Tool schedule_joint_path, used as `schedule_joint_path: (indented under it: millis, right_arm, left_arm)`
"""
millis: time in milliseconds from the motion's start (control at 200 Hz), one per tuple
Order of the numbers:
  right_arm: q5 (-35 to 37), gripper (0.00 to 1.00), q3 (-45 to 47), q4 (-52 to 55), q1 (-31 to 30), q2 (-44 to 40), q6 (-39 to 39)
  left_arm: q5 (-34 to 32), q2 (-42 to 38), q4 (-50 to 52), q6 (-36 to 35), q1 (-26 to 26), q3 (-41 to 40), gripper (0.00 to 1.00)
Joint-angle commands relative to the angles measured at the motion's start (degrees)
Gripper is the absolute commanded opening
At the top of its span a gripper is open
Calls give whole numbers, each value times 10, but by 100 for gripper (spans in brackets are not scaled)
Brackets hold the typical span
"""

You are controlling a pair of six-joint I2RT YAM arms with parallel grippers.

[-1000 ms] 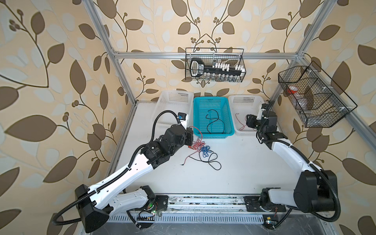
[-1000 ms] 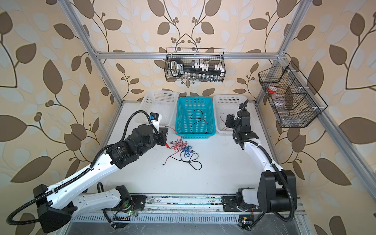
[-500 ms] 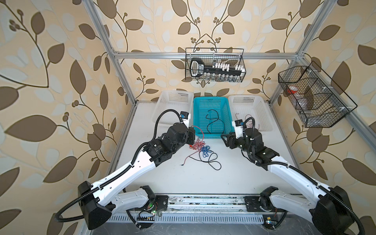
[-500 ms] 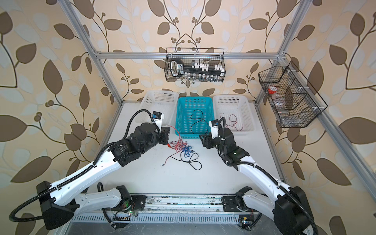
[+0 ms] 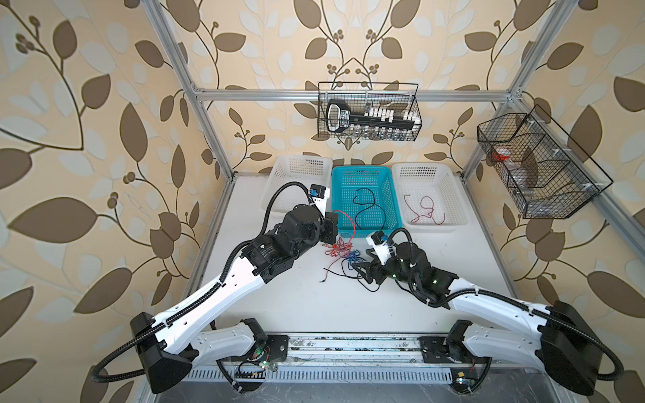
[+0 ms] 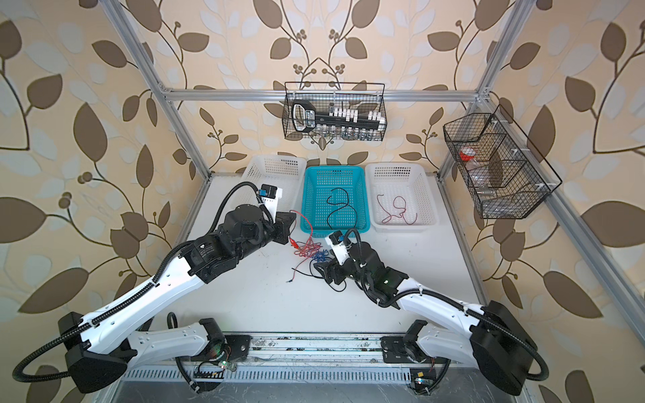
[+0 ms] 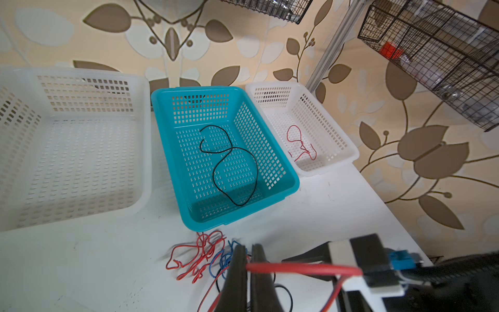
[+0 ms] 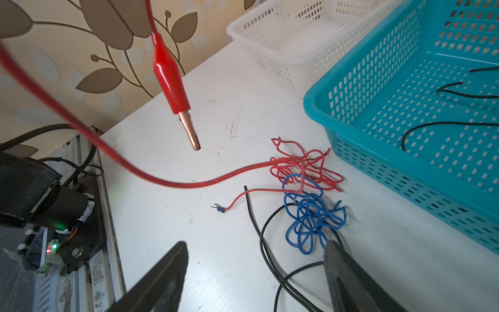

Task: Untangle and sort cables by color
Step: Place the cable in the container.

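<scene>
**Wallpapered cell, white table: one red lead pinched, the knot by the teal basket**

Leaf-patterned wallpaper backs a white table point(image 5: 314, 307) with three baskets along its far edge. Little writing can be read. The black device point(image 5: 340, 117) in the wire rack point(image 5: 370, 137) on the back wall carries a pale label. The left arm's motor housing point(image 5: 267, 249) carries a printed one. Both are too small to make out. The side rack point(image 5: 537, 167) holds something red, blurred behind its mesh.

The left gripper point(image 7: 249, 247) is pressed tight on a thick red lead point(image 8: 162, 178), which sags from it down to the tangle. A red-sleeved alligator clip point(image 8: 168, 70) dangles above the table. The right gripper point(image 8: 255, 243) stands wide apart and holds nothing. It is well above the table, with its jaws over a loose black cable point(image 8: 266, 243) and just beside the blue bundle point(image 8: 310, 216).

The thin red cables point(image 8: 305, 167), the blue bundle and the loose black cable lie knotted on the table just in front of the teal basket point(image 5: 359, 170). How the strands cross inside the knot cannot be told. One thin red strand ends in a fork terminal point(image 8: 216, 207).

A black cable point(image 5: 370, 206) lies in the teal basket, and a red cable point(image 5: 424, 209) lies in the right white basket point(image 5: 453, 195). In both top views the left arm's wrist partly hides the left white basket point(image 5: 300, 162).
</scene>
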State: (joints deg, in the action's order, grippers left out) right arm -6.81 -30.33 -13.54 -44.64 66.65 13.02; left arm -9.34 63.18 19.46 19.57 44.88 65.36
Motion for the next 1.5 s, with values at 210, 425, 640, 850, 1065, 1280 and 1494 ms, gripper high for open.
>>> schedule_joint_path:
  millis: [210, 425, 640, 850, 1065, 1280, 1494]
  right_arm:
    - [79, 79, 8, -158, -1, 101, 39]
    - [73, 78, 10, -209, 21, 145, 62]
    - [60, 71, 1, -234, 36, 175, 70]
    - [43, 23, -7, -231, 38, 168, 70]
    - [47, 0, 2, -191, 39, 110, 58]
    - [18, 0, 23, -141, 76, 2, 77]
    - [-47, 0, 11, -49, 101, -101, 28]
  left_arm:
    - [40, -23, -5, 23, -5, 21, 0]
    - [43, -34, -1, 22, -5, 25, 0]
    - [44, -37, 0, 20, -5, 26, 0]
    - [34, -37, 6, 16, -5, 20, 0]
    - [-3, -33, 14, 8, -6, 6, 0]
    - [-36, -6, 24, 2, -6, -8, 0]
    - [-18, 39, 17, 7, -6, -8, 0]
